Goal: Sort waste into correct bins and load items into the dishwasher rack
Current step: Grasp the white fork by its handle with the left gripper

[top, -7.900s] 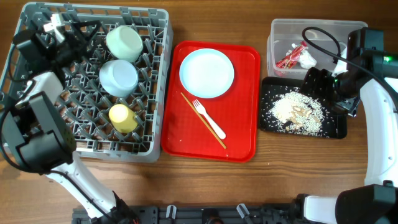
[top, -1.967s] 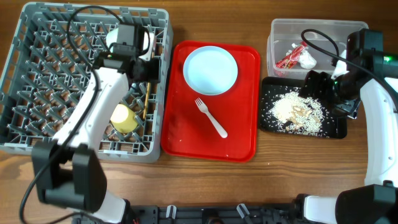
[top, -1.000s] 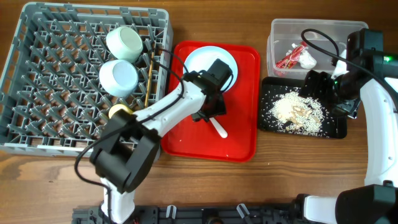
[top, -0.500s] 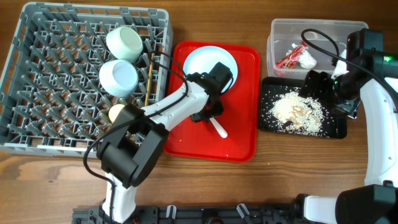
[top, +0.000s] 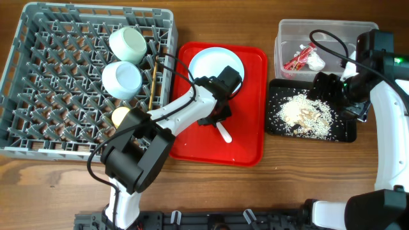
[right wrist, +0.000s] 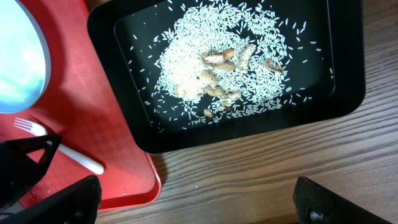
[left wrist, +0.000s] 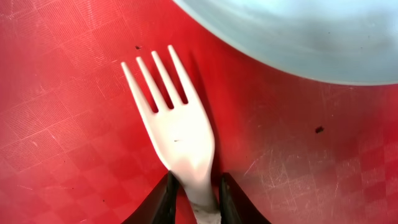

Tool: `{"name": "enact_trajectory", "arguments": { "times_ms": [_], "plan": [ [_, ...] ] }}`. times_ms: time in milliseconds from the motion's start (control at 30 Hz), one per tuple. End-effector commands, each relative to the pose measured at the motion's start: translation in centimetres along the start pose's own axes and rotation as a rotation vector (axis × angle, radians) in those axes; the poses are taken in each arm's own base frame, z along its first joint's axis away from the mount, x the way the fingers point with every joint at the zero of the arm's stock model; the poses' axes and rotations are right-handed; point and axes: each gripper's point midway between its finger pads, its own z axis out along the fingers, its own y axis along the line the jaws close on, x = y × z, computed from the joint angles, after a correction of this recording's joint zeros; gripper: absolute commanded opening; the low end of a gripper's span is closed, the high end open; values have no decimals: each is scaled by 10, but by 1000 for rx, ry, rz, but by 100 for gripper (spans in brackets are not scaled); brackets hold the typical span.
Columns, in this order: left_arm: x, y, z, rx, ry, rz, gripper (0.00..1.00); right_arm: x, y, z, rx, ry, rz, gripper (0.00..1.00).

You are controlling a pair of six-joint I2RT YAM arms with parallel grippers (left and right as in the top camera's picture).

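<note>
The white fork lies on the red serving tray, just below the white plate. My left gripper is down on the tray, its fingers closing in on both sides of the fork's neck. From above, only the handle end shows past the left gripper. The grey rack holds two pale bowls, the yellow cup and the chopsticks. My right gripper hangs open above the black tray of rice scraps.
A clear tub at the back right holds the red wrapper and white tissue. The left arm stretches from the table's front across the red tray's left half. Bare wood runs along the front edge.
The left gripper's jaws have drawn in around the fork's neck; the arm itself has moved a long way across and down. The right arm has not moved.
</note>
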Motion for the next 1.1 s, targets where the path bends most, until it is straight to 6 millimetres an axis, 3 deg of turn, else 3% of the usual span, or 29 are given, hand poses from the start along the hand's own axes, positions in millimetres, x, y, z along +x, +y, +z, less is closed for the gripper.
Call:
{"name": "enact_trajectory", "arguments": {
  "times_ms": [0,233,733,1067],
  "plan": [
    [6,7,12,-37,15,-2,21,-3,1,-9,-11,-29,-20,100],
    [8,9,12,-44,20,-2,19,-3,1,-9,-11,-29,-21,100],
    [13,18,11,-80,44,-1,5,-3,1,-9,-11,-28,-22,100],
    [9,16,-4,-58,20,-3,4,-2,1,-9,-10,-26,-22,100]
  ]
}}
